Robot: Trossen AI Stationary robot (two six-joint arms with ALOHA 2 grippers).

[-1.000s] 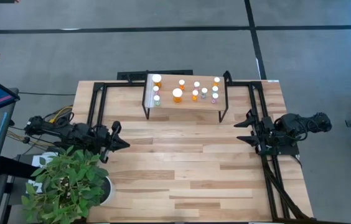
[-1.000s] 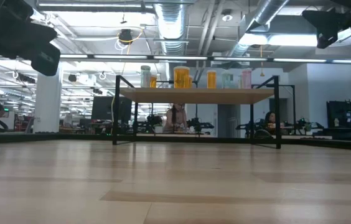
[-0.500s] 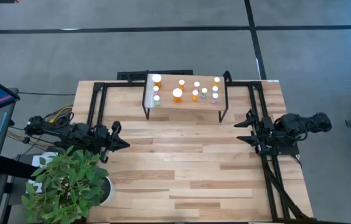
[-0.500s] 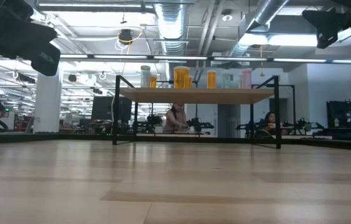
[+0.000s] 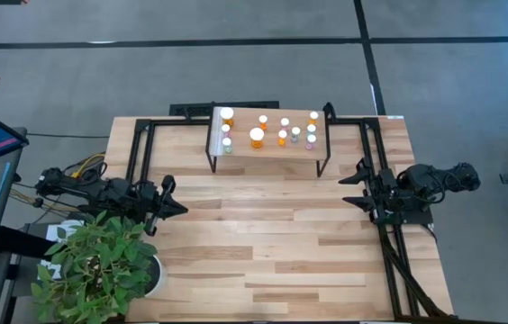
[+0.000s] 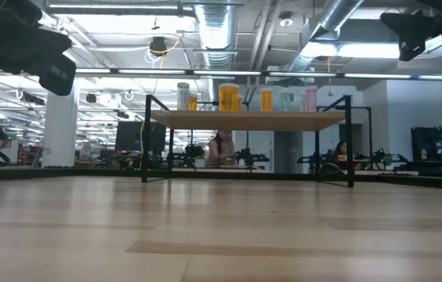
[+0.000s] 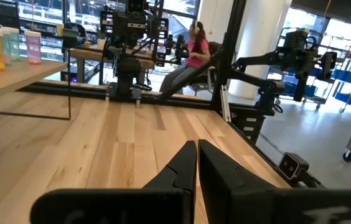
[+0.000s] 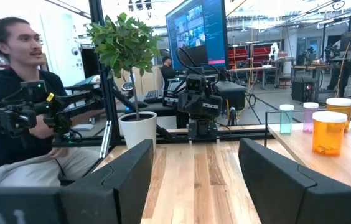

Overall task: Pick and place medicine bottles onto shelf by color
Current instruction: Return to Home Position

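Two empty tools: left tool (image 7: 196, 145) closed, right tool (image 8: 194, 149) spread wide.

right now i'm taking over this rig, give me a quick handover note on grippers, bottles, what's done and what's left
Left gripper: shut, holding nothing, parked at the table's left edge beside the potted plant.
Right gripper: open, holding nothing, parked at the right edge.
Medicine bottles: all the visible ones stand upright on the shelf at the far side.
Done: no bottle shows on the tabletop, so placing looks finished.
Left: probably only checking the colour grouping, since the bottles are too small to judge from above.
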